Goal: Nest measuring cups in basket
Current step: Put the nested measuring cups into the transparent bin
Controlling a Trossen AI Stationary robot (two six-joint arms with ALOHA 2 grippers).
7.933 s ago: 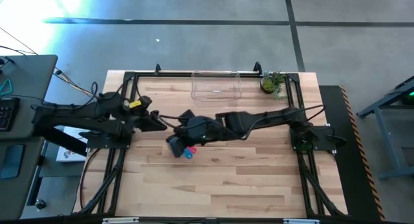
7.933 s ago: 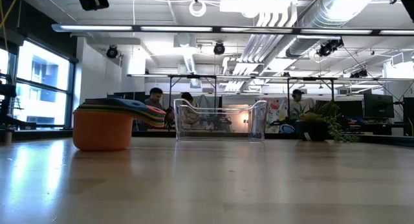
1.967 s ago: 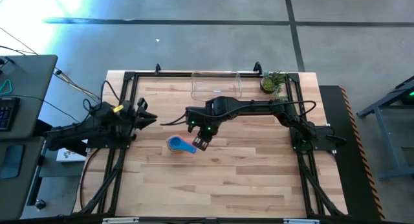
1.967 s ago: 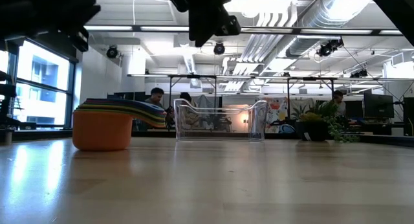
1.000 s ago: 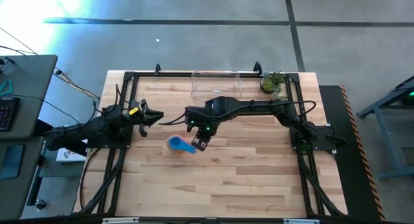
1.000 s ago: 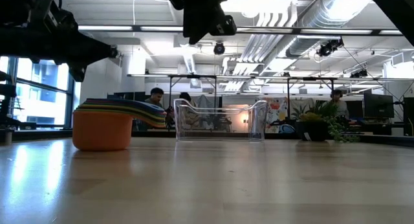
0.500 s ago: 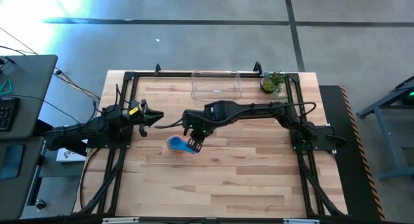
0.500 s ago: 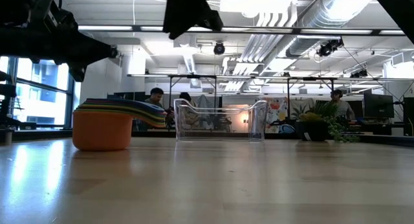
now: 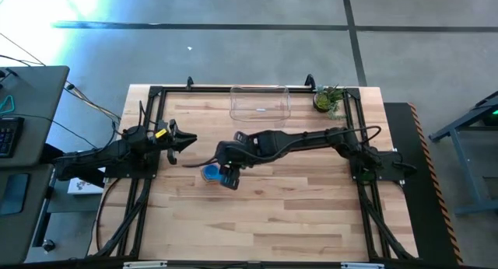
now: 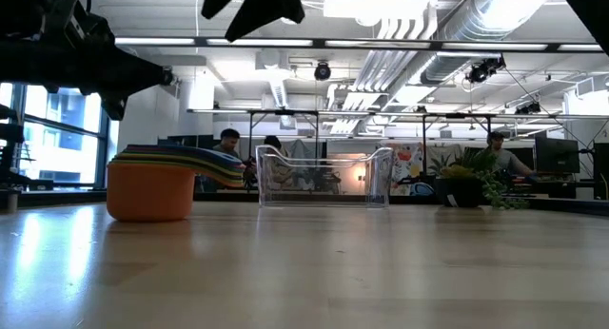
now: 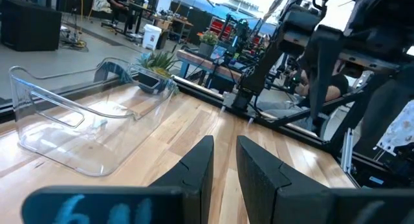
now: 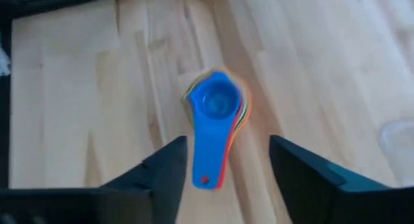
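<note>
table: pale wood planks, smooth, with a soft sheen
basket: clear glossy plastic, see-through, at the table's far edge
measuring cups: smooth coloured plastic, blue one on top of the stack
frame: dark matt metal bars around the table
fingers: matt black, over the cups

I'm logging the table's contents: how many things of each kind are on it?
Nested stack of measuring cups: 1
Clear basket: 1
Potted plant: 1
Total: 3
</note>
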